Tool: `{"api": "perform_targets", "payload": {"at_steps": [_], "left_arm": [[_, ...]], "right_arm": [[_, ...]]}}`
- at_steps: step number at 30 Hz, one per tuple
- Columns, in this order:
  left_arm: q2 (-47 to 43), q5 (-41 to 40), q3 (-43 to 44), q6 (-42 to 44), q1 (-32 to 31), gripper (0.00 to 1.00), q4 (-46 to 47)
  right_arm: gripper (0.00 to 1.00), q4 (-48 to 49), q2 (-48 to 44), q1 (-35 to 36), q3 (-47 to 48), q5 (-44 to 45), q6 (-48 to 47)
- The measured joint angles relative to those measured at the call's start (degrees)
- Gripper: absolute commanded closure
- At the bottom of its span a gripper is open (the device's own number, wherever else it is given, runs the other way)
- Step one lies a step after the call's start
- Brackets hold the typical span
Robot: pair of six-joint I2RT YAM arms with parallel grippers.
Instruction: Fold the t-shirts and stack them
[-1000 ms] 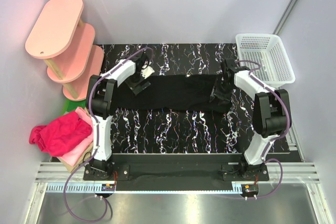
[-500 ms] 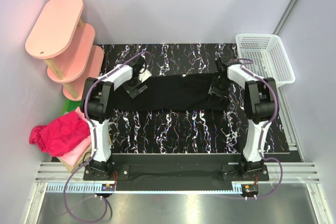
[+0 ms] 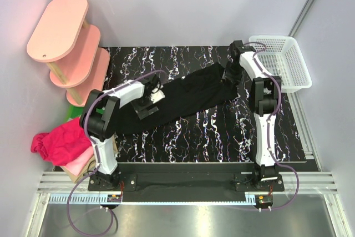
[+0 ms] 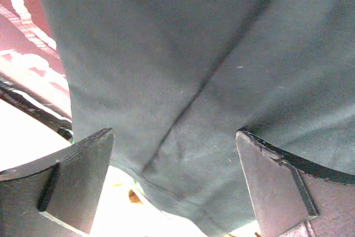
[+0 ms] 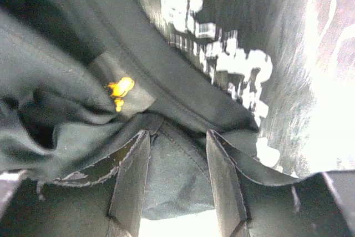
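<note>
A black t-shirt lies stretched in a slanted band across the marbled table, its left end nearer and its right end farther. My left gripper hovers over the left part with jaws wide open; only flat black cloth shows between its fingers. My right gripper is at the far right end, shut on a bunched fold of that shirt, and a small yellow print shows beside it. A heap of magenta and pink t-shirts sits off the table's left edge.
A white plastic basket stands at the far right corner, close behind my right arm. A pink tiered shelf rises at the far left. A green item peeks out beside the shirt heap. Bare black marbled tabletop lies toward the near edge.
My right gripper has carried the shirt's right end toward the far edge, so the band now runs slanted instead of level. My left gripper has shifted slightly nearer and stayed open.
</note>
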Motion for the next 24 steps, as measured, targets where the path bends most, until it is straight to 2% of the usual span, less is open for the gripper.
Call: {"api": "perform_targets", "payload": {"at_steps": [5,10,14,21,24], "left_arm": [[-0.7,3.1,-1.4,-1.6,-5.4,0.01,-3.9],[-0.6,11.1,-1.3,-3.7,-8.9,0.01,-8.2],[0.7,18.2,0.2,-5.9,-9.2,0.01,-11.4],[2.6,34.3,7.0,-7.1,-9.2,0.01,-16.9],[3.3,40.9,13.9,-6.5,-9.4,0.01,-21.1]], "right_arm": [[0.54,-5.5,10.5,-0.8,18.6,-1.0,-0.8],[0.57,-9.1,18.2,-0.8,32.5,-3.4,-1.0],[0.63,-9.1,20.6,-1.7,36.6,-6.8,-0.5],[0.61,-2.5,21.0,-5.4,36.8,-10.2,0.5],[0.60,0.9,20.9,-6.6,36.9,-10.6,0.4]]}}
